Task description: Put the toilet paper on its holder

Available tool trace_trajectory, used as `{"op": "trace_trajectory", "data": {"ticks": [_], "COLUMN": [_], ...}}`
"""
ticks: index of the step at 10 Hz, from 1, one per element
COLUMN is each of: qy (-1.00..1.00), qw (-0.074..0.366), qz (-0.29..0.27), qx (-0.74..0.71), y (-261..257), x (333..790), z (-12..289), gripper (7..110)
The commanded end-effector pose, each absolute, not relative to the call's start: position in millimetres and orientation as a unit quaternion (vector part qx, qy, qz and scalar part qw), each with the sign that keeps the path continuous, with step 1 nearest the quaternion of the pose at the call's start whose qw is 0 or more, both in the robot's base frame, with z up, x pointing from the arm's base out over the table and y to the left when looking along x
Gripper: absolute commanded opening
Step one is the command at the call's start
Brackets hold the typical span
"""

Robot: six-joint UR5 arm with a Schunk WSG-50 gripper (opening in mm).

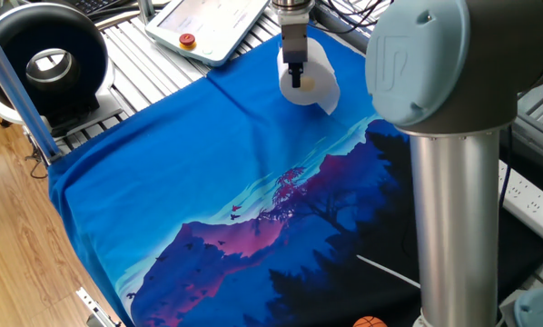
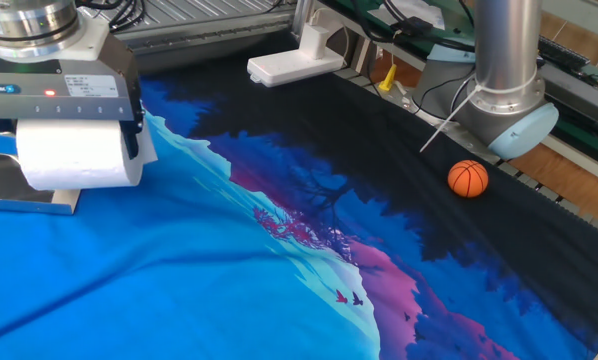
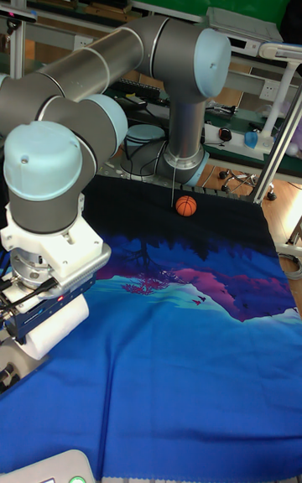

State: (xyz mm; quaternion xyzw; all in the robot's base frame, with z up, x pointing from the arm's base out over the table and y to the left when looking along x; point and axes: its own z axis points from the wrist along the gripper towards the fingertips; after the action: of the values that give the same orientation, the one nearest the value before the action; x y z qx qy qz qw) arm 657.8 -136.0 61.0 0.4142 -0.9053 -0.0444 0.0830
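Observation:
The toilet paper (image 2: pixel 74 158) is a plump white roll lying sideways, held just above the blue cloth at the left. My gripper (image 2: pixel 77 140) is shut on it, and one dark finger (image 2: pixel 134 142) shows at the roll's right end. Under and behind the roll lies the holder (image 2: pixel 29 204), a shiny silver stand with a flat base; its left part is cut off by the frame edge. From the one fixed view the toilet paper (image 1: pixel 313 84) hangs at the cloth's far edge under the gripper (image 1: pixel 296 80), hiding the holder. The tall fixed view shows the toilet paper (image 3: pixel 52 325) above the holder (image 3: pixel 12 374).
A small orange ball (image 2: pixel 468 178) lies on the dark part of the cloth near the arm's base (image 2: pixel 509 110). A white device (image 2: pixel 294 62) stands at the back edge. A teach pendant (image 1: pixel 208 23) and a black ring-shaped device (image 1: pixel 49 59) sit beyond the cloth.

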Motion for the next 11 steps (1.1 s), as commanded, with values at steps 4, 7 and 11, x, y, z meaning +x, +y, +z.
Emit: {"op": "trace_trajectory", "data": {"ticks": [4,7,11], "qy": [-0.905,-0.899,-0.902], "qw": [0.078,0.062,0.054], "qz": [-0.043,-0.041,-0.024], "qx": [0.417,0.432,0.428], "y": [-143.2,-148.5,-156.6], "x": [665.2,677.2,686.1], "z": [61.5,58.0,54.7], "gripper": [7,7,7]}}
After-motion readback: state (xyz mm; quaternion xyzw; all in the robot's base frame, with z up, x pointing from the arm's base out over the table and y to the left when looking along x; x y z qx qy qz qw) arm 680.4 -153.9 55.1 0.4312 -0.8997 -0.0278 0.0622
